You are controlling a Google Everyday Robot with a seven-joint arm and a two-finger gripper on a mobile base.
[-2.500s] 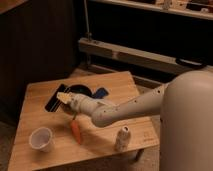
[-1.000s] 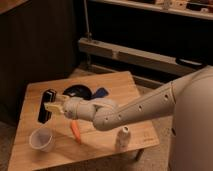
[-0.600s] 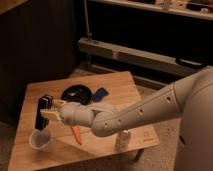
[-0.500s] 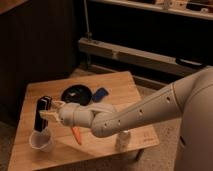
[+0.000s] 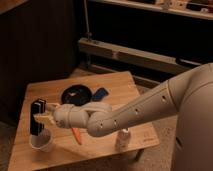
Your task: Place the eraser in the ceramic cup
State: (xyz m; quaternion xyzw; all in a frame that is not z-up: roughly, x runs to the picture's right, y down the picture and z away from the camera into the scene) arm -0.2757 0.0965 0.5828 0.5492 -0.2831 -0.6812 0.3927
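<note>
1. Wood in a warm, pale tone forms the low table (image 5: 97, 143), which stands on a dull floor (image 5: 9, 131). Along its front sit the ceramic cup (image 5: 41, 144) near the left corner and a small pale bottle (image 5: 122, 139) toward the right, with an orange stick-like thing (image 5: 76, 135) lying between them. Farther back rest a black bowl (image 5: 76, 94) and, just beside it, a blue rectangular thing (image 5: 100, 94).
2. Over the table's left side the gripper (image 5: 46, 118) hangs above the cup. Its fingers are closed across the eraser (image 5: 36, 116), which it holds upright with the lower end toward the cup's mouth. Behind the table rise a dark wall panel (image 5: 42, 40) and a long pale shelf rail (image 5: 142, 54).
3. The robot's white body (image 5: 196, 125) fills the right side and is cut off by the frame. Its arm (image 5: 135, 112) crosses the tabletop and hides part of it. Whether the eraser touches the cup's rim or inside, I cannot tell. Something pale lies in the bowl, too blurred to name.
4. The cup is plain, white and round, narrowing downward. The eraser is a flat black block with a pale stripe near its top. The arm is smooth, rounded shell dotted with small dark spots. The rail looks like metal.
</note>
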